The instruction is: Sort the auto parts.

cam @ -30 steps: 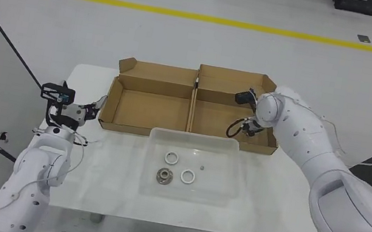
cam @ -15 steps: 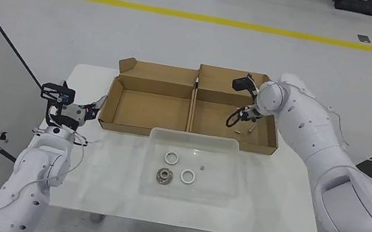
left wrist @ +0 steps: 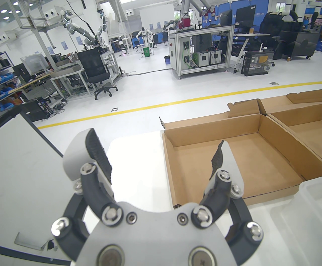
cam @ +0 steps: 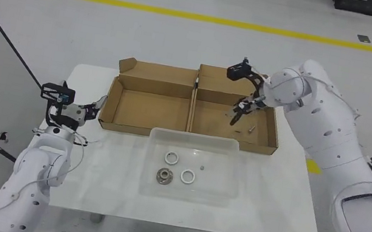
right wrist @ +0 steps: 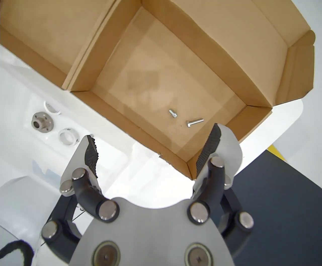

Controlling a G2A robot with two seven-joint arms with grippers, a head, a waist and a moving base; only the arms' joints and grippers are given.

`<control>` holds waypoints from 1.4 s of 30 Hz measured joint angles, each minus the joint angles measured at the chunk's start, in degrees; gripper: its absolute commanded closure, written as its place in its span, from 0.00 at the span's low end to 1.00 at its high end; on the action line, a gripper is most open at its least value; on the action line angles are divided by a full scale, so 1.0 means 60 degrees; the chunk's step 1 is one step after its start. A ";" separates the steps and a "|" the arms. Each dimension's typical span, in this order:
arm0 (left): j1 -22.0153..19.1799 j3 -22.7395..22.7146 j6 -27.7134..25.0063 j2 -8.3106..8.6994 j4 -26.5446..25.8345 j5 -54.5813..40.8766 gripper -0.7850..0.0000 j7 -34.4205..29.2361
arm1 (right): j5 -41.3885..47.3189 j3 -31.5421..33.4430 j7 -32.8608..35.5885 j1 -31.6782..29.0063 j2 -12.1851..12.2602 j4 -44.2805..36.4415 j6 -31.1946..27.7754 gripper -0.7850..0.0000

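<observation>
Hovering my right gripper (right wrist: 153,132), spread wide and empty, over the right cardboard box (right wrist: 141,75), I see two bolts (right wrist: 173,113) on its floor. A flanged hub (cam: 163,176) and two rings (cam: 172,158) lie in the clear tray (cam: 197,139). My left gripper (left wrist: 155,137) gapes empty beside the left box (left wrist: 226,161).

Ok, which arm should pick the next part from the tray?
Probably right: the right gripper, open and empty, hangs over the box beside the tray, whose hub shows in its wrist view. The left gripper sits outside the other box.
</observation>
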 measured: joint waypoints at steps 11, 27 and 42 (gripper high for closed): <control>0.0000 0.0000 0.0000 0.0000 0.0000 0.0000 0.00 0.0000 | 0.0973 0.0443 0.0680 -0.1217 0.0922 -0.3251 0.0031 0.00; 0.0000 0.0000 0.0000 0.0000 0.0000 0.0000 0.00 0.0000 | 0.1157 0.0315 0.0514 -0.1329 0.1029 -0.3595 -0.0070 0.00; 0.0000 0.0000 0.0000 0.0000 0.0000 0.0000 0.00 0.0000 | 0.1583 -0.2460 0.0680 -0.0703 0.0689 -0.3469 0.0017 0.00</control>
